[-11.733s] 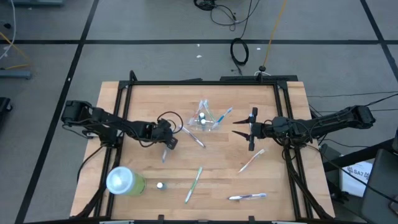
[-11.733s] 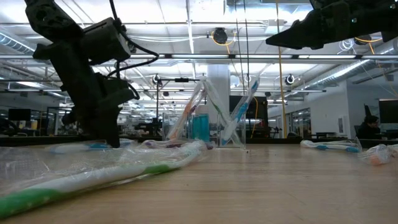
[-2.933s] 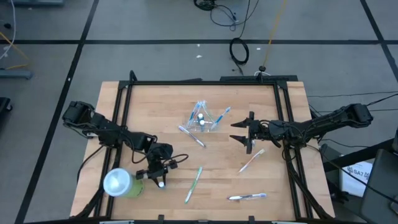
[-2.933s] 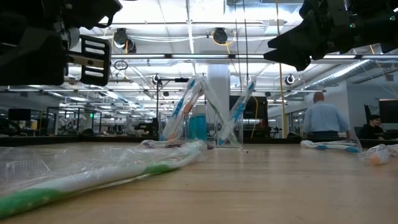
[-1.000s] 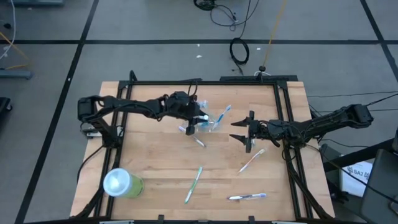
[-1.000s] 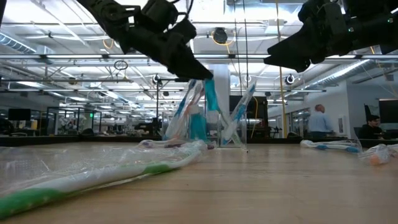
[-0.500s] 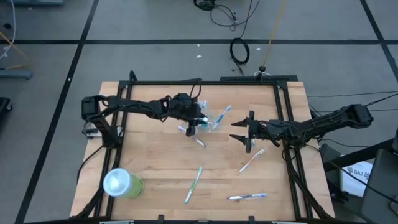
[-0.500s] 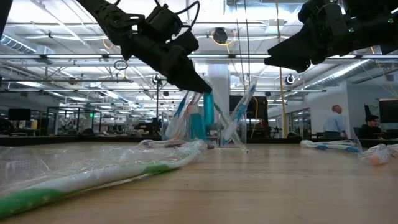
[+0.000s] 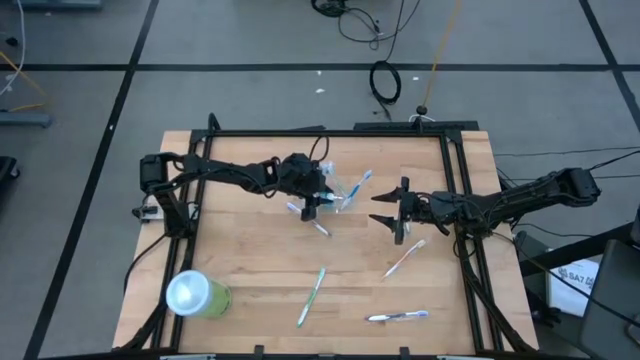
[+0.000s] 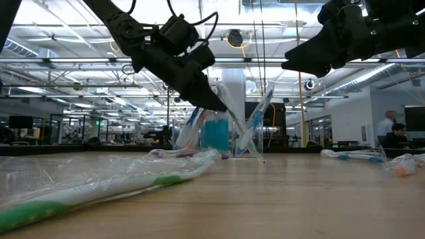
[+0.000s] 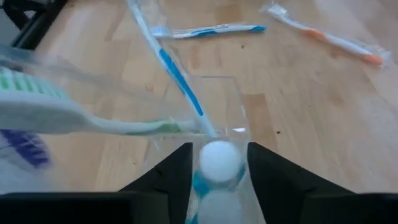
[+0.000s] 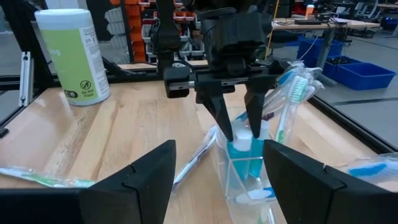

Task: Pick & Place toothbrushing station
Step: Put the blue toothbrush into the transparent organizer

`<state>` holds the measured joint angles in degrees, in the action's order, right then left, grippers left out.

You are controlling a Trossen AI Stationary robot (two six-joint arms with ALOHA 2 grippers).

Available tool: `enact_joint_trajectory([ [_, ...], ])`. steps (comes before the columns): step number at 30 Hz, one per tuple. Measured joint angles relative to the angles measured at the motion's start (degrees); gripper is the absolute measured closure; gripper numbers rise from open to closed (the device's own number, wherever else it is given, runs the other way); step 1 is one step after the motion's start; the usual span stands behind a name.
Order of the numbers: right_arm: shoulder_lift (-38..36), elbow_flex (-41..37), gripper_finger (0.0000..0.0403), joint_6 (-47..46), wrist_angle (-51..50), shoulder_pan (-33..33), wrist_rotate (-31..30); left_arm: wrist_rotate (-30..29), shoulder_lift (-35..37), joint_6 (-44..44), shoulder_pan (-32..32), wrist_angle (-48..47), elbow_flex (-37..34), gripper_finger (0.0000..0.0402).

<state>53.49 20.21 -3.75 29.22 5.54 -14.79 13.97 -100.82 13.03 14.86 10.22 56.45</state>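
Clear plastic cup (image 9: 335, 192) stands on the wooden table (image 9: 240, 270), holding toothbrushes (image 12: 287, 99) and white-capped tubes (image 11: 217, 160). Left gripper (image 12: 239, 127) poised directly over the cup, fingers parted to either side of a tube's white cap, gripping nothing. Right gripper (image 9: 388, 212) near the cup, fingers spread wide, empty. Lime-green wipes canister well apart from the cup; label shows small pictograms, text unreadable. Loose wrapped toothbrush (image 9: 311, 296) lies between canister and cup.
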Motion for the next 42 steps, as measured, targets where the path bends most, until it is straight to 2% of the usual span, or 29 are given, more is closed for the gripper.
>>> enact_joint_trajectory([
  [4, 0.0, 0.0, 0.0169, 0.0, 0.0, 0.0, 0.0, -2.0, 0.2, 0.6, -0.1, -0.1, 0.0, 0.0213],
  [8, 0.0, 0.0, 0.0169, 0.0, -0.5, 0.0, 0.0, -2.7, 2.1, 1.3, -0.3, -0.3, -0.1, 0.0200],
  [16, 0.0, 0.0, 0.0170, -4.0, -5.6, -0.5, -0.4, -2.4, 12.0, 0.0, -3.3, -2.7, 0.0, 0.0222],
  [18, 0.0, 0.0, 0.0170, -5.3, -8.9, -1.0, -1.9, -2.4, 14.1, -0.1, -4.3, -3.8, 0.0, 0.0232],
  [22, 0.0, 0.0, 0.0170, -10.4, -17.1, -2.2, -10.4, -5.3, 18.5, -3.5, -5.7, -10.0, 0.0, 0.0249],
  [24, 0.0, 0.0, 0.0170, -13.7, -21.3, -3.2, -12.5, -6.3, 20.7, -6.0, -6.0, -13.9, 0.0, 0.0256],
  [30, -1.4, 0.0, 0.0170, -21.4, -39.2, -7.8, -12.4, -7.4, 25.1, -10.7, -6.0, -22.9, 0.0, 0.0272],
  [33, -2.1, 0.0, 0.0170, -26.9, -45.1, -10.5, -12.4, -11.0, 26.0, -12.4, -6.1, -25.7, 0.0, 0.0275],
  [38, -2.1, 0.0, 0.0170, -34.1, -49.6, -14.5, -11.6, -19.5, 26.3, -11.5, -5.3, -27.7, -0.1, 0.0275],
  [42, -0.4, 0.0, 0.0170, -38.2, -50.7, -17.0, -7.8, -18.5, 27.1, -8.0, -2.7, -27.2, 0.0, 0.0275],
])
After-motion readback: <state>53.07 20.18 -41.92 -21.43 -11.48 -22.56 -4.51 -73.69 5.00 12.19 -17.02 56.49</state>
